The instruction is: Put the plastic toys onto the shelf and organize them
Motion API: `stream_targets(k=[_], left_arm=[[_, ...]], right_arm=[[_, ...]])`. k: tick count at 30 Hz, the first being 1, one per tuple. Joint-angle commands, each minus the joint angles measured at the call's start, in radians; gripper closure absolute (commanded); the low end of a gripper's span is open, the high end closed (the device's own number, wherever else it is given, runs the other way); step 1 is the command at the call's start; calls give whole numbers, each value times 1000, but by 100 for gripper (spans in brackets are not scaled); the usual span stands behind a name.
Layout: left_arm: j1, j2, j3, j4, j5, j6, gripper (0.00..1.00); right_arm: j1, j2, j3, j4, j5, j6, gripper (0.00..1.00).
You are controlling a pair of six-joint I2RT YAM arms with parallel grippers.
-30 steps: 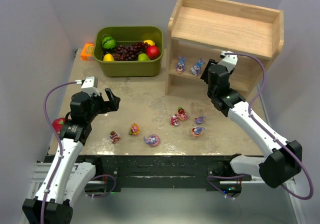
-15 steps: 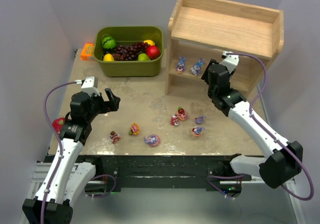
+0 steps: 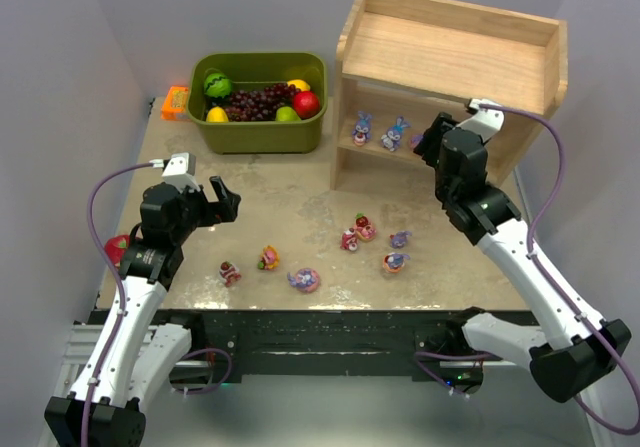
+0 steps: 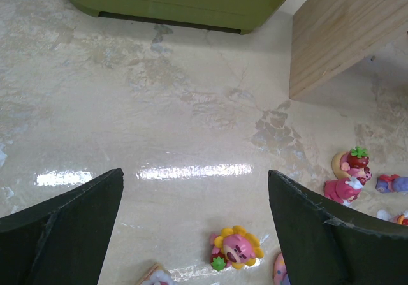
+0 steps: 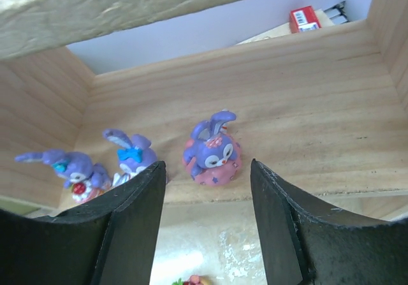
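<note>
Looking down from above: finding the shelf (image 3: pixel 450 52) standing on the desk (image 3: pixel 290 192), with two bunnies (image 3: pixel 362 127) showing on the shelf's lower tier. Seeing the right gripper (image 3: pixel 424 139) reaching into that lower tier, just beside them. Counting seven toys (image 3: pixel 365 227) lying scattered on the desk in front of the shelf. Spotting the left gripper (image 3: pixel 222 199) hovering spread and holding nothing, well to the shelf's left.

Looking through the left wrist camera: seeing the left gripper gaping wide and empty above the desk, with a flower-topped bear (image 4: pixel 233 247) lying between its jaws below and a strawberry-topped bear (image 4: pixel 354 162) sitting nearer the shelf's side board.

Looking through the right wrist camera: seeing the right gripper spread, gripping nothing, at the front edge of the shelf's lower tier. Finding a pink-based bunny (image 5: pixel 212 151) standing on that tier straight ahead, apart from both jaws, with a blue-bowed bunny (image 5: pixel 131 154) and a third bunny (image 5: pixel 70 169) lining up along the same tier beside it.
</note>
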State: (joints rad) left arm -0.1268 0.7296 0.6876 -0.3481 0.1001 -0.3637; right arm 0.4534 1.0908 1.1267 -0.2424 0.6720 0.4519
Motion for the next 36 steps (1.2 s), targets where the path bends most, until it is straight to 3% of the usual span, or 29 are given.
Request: stream_targets(k=[1,5,10,16,21,26,28,30,36], left_arm=[[-5,-12,4,18,7,9,0],[-5,-13,4,18,12,9,0],[-5,-16,4,20,13,8,0],[-5,-16,4,20,9,5,1],[-5,-16,6,17,9,3,0],[-5,-16,4,3,18,5,0],[-5,-18,7,1,16,5,1],[-4,-21,6,-3,15,6,1],[-5,-21,0,-11,15,14,0]], right_arm=[[4,-37,59,-81,-98,-5,41],[2,-65,77,-176,-324,-39,40],[56,-107,52,-245,-502,-61,39],[399,-76,-36,-230,-408,-53,36],[550,-62,-201,-52,-538,-166,34],[587,-33,-321,173,-929,-327,32],[588,12,-327,192,-1000,-366,32],[588,94,-303,160,-1092,-445,33],[591,239,-233,20,-1143,-656,34]])
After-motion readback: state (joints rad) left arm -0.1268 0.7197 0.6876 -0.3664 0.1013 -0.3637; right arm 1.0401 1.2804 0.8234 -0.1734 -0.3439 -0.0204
